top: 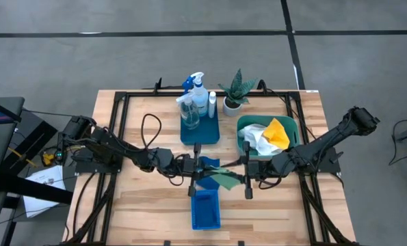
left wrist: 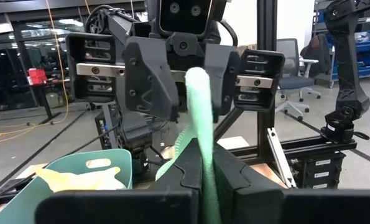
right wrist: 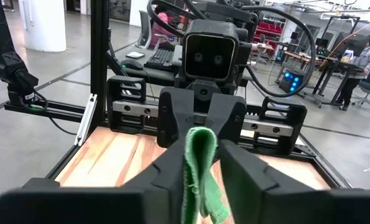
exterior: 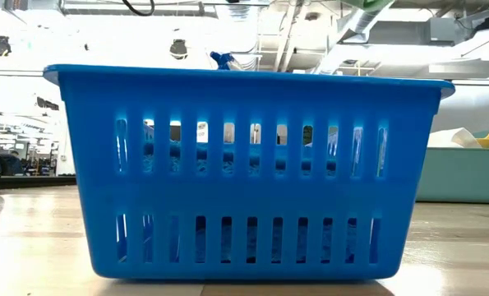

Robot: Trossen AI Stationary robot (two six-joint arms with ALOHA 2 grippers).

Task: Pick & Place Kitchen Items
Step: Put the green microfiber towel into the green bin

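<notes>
A green cloth (top: 220,179) hangs in the air at the table's middle, stretched between my two grippers, just beyond a blue basket (top: 205,208). My left gripper (top: 210,171) reaches in level from the left and is shut on the cloth. My right gripper (top: 234,176) comes level from the right, facing the other, with its fingers closing around the cloth's other end. In the far blue tray (top: 211,135) stand a spray bottle (top: 195,85), a clear bottle (top: 188,113) and a white bottle (top: 211,102). White and yellow cloths (top: 268,137) lie in the teal tub (top: 243,126). My left gripper pinches the cloth's left end (left wrist: 204,155) between its two fingers, level, from the table's left. There the cloth stands as a narrow upright fold, several layers thick, clear of the table. My right gripper is closing on a folded edge at the cloth's right end (right wrist: 200,149) between its two fingers (right wrist: 163,168), level, from the table's right. The fold stands upright between the fingers, lifted clear.
A small potted plant (top: 234,92) stands at the far edge beside the tray. The blue basket (exterior: 244,164) fills the low view. A black frame (top: 121,130) runs around the tabletop. Bare wood lies near left and near right.
</notes>
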